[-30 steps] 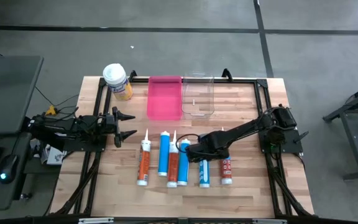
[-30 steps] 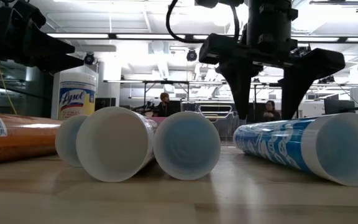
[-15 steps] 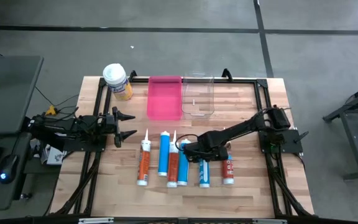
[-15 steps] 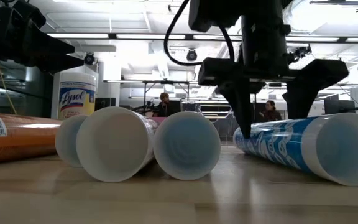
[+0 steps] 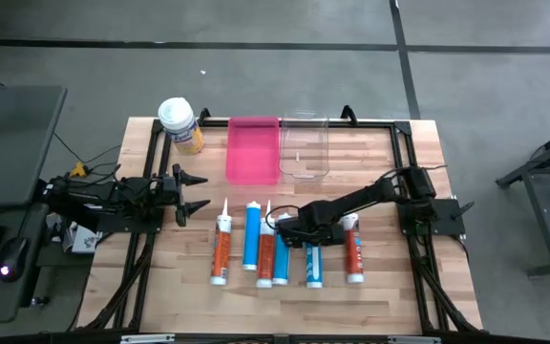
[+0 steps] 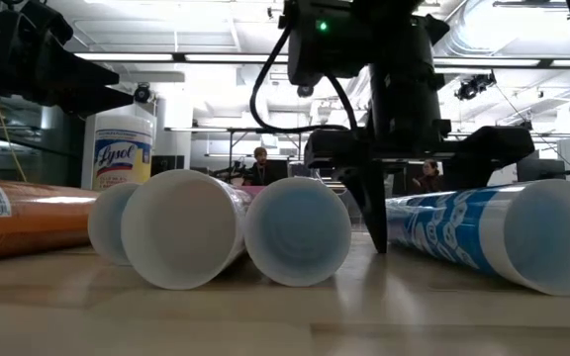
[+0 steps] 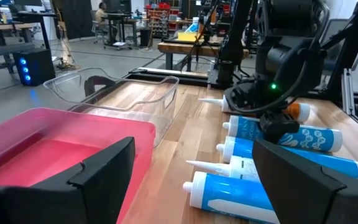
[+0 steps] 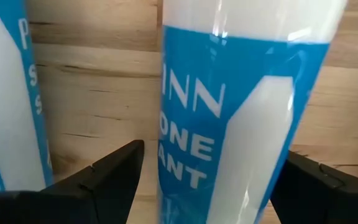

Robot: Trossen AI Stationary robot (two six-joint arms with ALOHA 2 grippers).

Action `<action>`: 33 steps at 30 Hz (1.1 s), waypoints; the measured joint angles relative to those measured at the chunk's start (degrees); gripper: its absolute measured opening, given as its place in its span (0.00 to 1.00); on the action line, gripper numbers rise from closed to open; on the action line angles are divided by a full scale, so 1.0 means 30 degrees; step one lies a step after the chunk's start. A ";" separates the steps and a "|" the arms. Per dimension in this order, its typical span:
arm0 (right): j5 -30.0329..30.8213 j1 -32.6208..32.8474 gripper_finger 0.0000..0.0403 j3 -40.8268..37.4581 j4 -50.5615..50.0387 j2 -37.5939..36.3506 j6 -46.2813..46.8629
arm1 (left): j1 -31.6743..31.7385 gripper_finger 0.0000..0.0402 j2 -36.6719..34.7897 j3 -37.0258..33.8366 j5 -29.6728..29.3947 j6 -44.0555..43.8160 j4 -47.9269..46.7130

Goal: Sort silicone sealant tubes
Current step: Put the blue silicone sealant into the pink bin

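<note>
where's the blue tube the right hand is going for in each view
high view: blue tube, second from the row's right end, under the right hand.
low view: right foreground, hand's fingers astride it.
left wrist view: far blue tube beneath the other arm.
right wrist view: centre, between open fingers.
Shared landmark: the right hand itself.

The right gripper (image 5: 299, 232) has dropped, fingers apart (astride), onto a blue tube (image 5: 312, 264); the orange tube (image 5: 353, 256) shifted.

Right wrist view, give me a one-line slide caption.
Open right gripper straddling a blue silicone sealant tube lying on the wooden table.
</note>
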 joint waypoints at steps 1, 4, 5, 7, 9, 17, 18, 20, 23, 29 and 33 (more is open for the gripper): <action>-0.0005 0.0000 0.75 0.0000 0.0013 0.0029 0.0000 | 0.0007 0.79 -0.0004 0.0000 0.0000 0.0000 -0.0003; 0.0072 0.0000 0.74 0.0007 0.0020 0.0098 0.0000 | 0.0002 0.79 -0.0005 0.0000 0.0000 0.0000 -0.0007; 0.0087 -0.0005 0.73 0.0007 0.0040 0.0106 0.0000 | 0.0000 0.79 0.0001 0.0000 0.0000 0.0000 -0.0007; 0.0089 -0.0025 0.70 0.0007 0.0060 0.0114 0.0000 | 0.0007 0.79 0.0001 0.0000 0.0000 0.0000 -0.0005; 0.0146 -0.0029 0.65 0.0007 0.0034 0.0128 0.0000 | 0.0000 0.79 -0.0005 0.0000 0.0000 0.0000 -0.0007; 0.0412 -0.0029 0.52 -0.0015 -0.0282 0.0165 -0.0277 | 0.0002 0.79 0.0001 0.0000 0.0000 0.0000 -0.0007; 0.0456 -0.0031 0.52 -0.0015 -0.0293 0.0165 -0.0405 | 0.0006 0.79 -0.0005 0.0000 0.0000 0.0000 -0.0007; 0.0448 -0.0100 0.52 -0.0022 -0.0287 0.0165 -0.0696 | 0.0004 0.79 -0.0003 0.0000 0.0000 0.0000 -0.0007; 0.0551 -0.0156 0.52 -0.0051 -0.0242 -0.0009 -0.1146 | 0.0000 0.79 -0.0005 0.0000 0.0000 0.0000 -0.0007; 0.1043 -0.0233 0.52 -0.0160 -0.0334 -0.0615 -0.1900 | 0.0002 0.79 -0.0003 0.0000 0.0000 0.0000 -0.0007; 0.1654 -0.0293 0.52 -0.0168 -0.0487 -0.1255 -0.2276 | 0.0007 0.79 -0.0007 0.0000 0.0000 0.0000 -0.0007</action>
